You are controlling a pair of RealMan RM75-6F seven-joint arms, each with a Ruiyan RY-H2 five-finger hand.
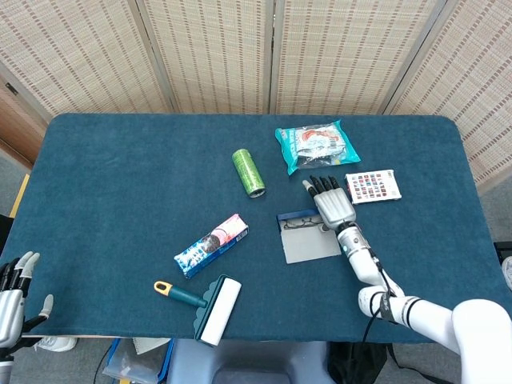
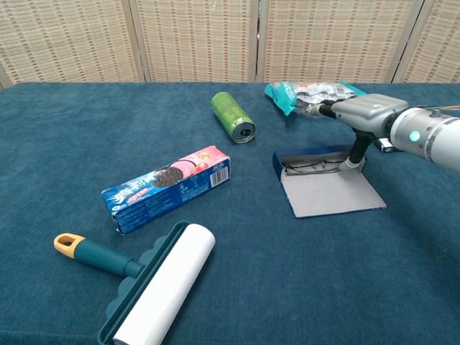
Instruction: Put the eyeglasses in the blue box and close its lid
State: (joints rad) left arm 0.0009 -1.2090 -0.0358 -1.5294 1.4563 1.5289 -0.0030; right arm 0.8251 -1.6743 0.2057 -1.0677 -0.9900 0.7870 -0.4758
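The right hand (image 1: 334, 206) hovers over the right end of the blue box (image 2: 318, 159), with its fingers (image 1: 323, 186) stretched flat and a little apart; it holds nothing. In the chest view one digit points down to the right end of the box. One pair of eyeglasses (image 2: 310, 169) lies inside the box, and the one grey lid (image 2: 332, 192) lies open and flat on the table (image 1: 120, 176) in front of it.

Just beyond the hand there is one teal snack bag (image 1: 316, 146), and to its right one white card with coloured squares (image 1: 373, 186). Left of the box lies one green can (image 1: 248, 172) on its side. Nearer the table's front edge are one biscuit box (image 1: 211, 245) and one lint roller (image 1: 202, 306) with a yellow-tipped handle.

The left hand (image 1: 14, 298) is at the lower left, off the table, with fingers apart and empty.
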